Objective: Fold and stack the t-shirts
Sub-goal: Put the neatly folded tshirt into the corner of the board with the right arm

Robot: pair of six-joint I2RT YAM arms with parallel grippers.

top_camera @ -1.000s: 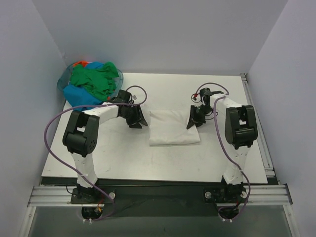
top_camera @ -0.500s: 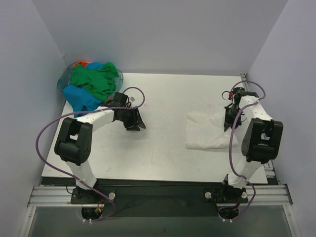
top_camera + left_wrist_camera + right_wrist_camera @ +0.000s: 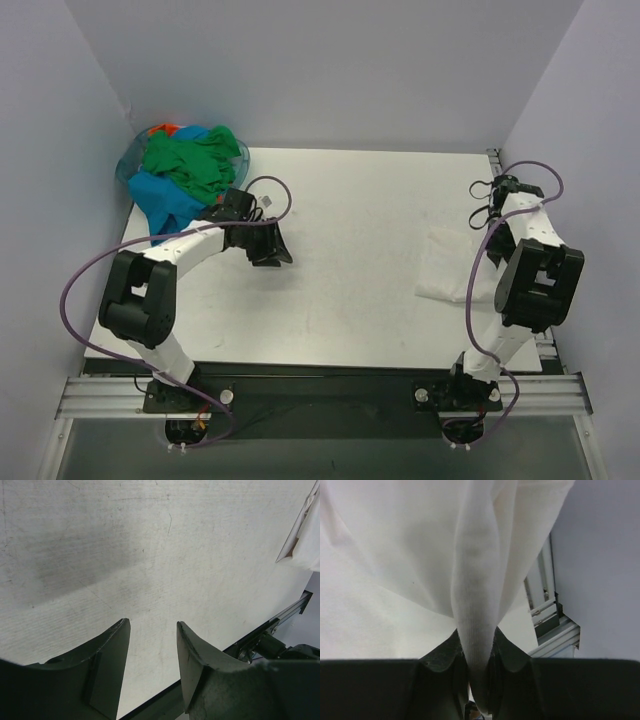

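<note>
The folded white t-shirt (image 3: 452,268) lies near the table's right edge; no logo shows. My right gripper (image 3: 490,226) is at its far right corner and is shut on a bunched fold of the white cloth (image 3: 476,605), which hangs out between the fingers. My left gripper (image 3: 273,250) is open and empty just above bare table left of centre, its fingers (image 3: 112,652) apart. The white shirt's edge (image 3: 306,535) shows at the top right of the left wrist view. Green (image 3: 190,165), blue (image 3: 160,195), teal and orange shirts are heaped at the far left corner.
The heap sits in a clear bin (image 3: 130,165) against the left wall. A metal rail (image 3: 520,250) runs along the table's right edge, close to the right gripper; it also shows in the right wrist view (image 3: 550,617). The table's front edge (image 3: 272,630) is near.
My right gripper has dragged the white shirt from the table's middle to the right edge. My left gripper has drawn back slightly left.
</note>
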